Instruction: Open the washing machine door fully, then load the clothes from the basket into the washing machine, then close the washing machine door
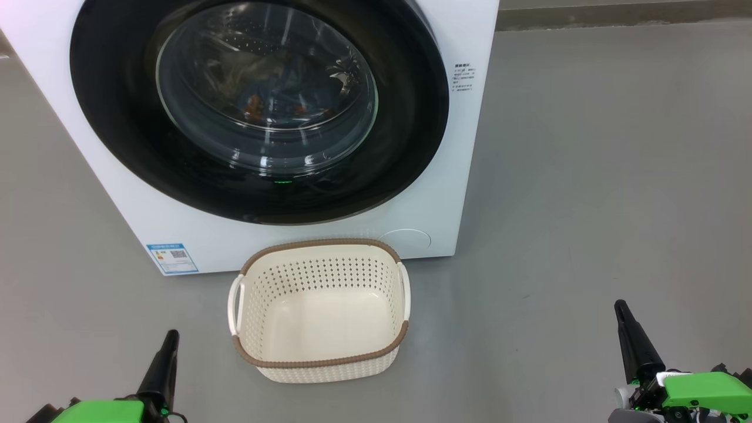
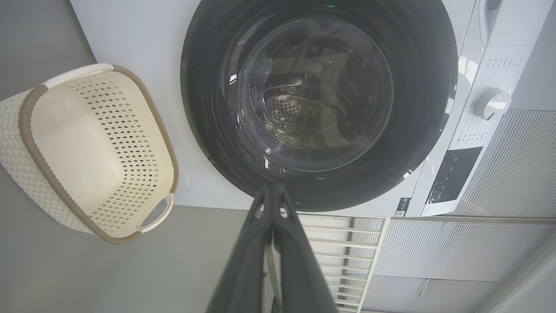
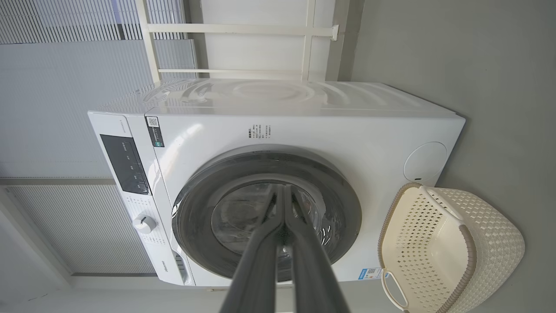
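The washing machine (image 1: pixel 423 194) (image 3: pixel 304 126) stands in front of me with its round black door (image 1: pixel 258 111) (image 2: pixel 321 104) (image 3: pixel 269 217) closed flush. Through the glass window I make out the clothes (image 1: pixel 264 100) inside the drum, blue with orange spots. The cream basket (image 1: pixel 320 308) (image 2: pixel 87 148) (image 3: pixel 447 248) sits on the floor before the machine with nothing in it. My left gripper (image 1: pixel 170 338) (image 2: pixel 273 189) is shut at the lower left, holding nothing. My right gripper (image 1: pixel 621 308) (image 3: pixel 284 189) is shut at the lower right, also holding nothing. Both are well back from the door.
Grey floor (image 1: pixel 587 176) stretches to the right of the machine. A blue label sticker (image 1: pixel 172 257) marks the machine's lower left front. The control panel and knob (image 2: pixel 491 103) sit along the machine's top. A white rack (image 3: pixel 234 48) stands behind the machine against a ribbed wall.
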Motion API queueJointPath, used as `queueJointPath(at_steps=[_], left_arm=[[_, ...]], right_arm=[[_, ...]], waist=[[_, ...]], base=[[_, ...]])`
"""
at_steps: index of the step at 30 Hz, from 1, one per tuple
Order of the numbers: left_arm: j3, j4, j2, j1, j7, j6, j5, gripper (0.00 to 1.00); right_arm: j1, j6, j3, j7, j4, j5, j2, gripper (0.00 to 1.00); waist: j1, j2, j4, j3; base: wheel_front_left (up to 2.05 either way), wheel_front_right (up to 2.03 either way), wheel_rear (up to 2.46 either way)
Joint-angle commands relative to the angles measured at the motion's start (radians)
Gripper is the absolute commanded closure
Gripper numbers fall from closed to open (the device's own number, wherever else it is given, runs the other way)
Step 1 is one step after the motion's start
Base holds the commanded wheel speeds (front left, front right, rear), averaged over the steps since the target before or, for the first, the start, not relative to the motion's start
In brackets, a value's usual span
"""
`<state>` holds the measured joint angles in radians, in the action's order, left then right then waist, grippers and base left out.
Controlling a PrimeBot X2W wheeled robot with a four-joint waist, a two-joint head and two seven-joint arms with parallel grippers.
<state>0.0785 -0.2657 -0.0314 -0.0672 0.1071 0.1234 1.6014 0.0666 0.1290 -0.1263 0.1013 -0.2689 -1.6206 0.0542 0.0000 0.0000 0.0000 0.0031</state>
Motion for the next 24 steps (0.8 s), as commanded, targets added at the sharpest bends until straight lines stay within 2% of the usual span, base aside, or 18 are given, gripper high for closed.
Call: queueJointPath(at_steps=[1,24], left_arm=[[0.035,0.020,-0.019,-0.041,0.006,0.007,0.007,1.00],[0.035,0.021,-0.019,-0.041,0.006,0.007,0.007,1.00]], right_arm=[[0.041,0.002,0.020,0.006,0.025,0.006,0.002,1.00],[0.041,0.002,0.017,0.008,0.024,0.008,0.000,1.00]], waist=[[0.0000,0.0000,0.000,0.000],[0.0000,0.0000,0.000,0.000]], base=[[0.00,0.00,0.00],[0.00,0.00,0.00]])
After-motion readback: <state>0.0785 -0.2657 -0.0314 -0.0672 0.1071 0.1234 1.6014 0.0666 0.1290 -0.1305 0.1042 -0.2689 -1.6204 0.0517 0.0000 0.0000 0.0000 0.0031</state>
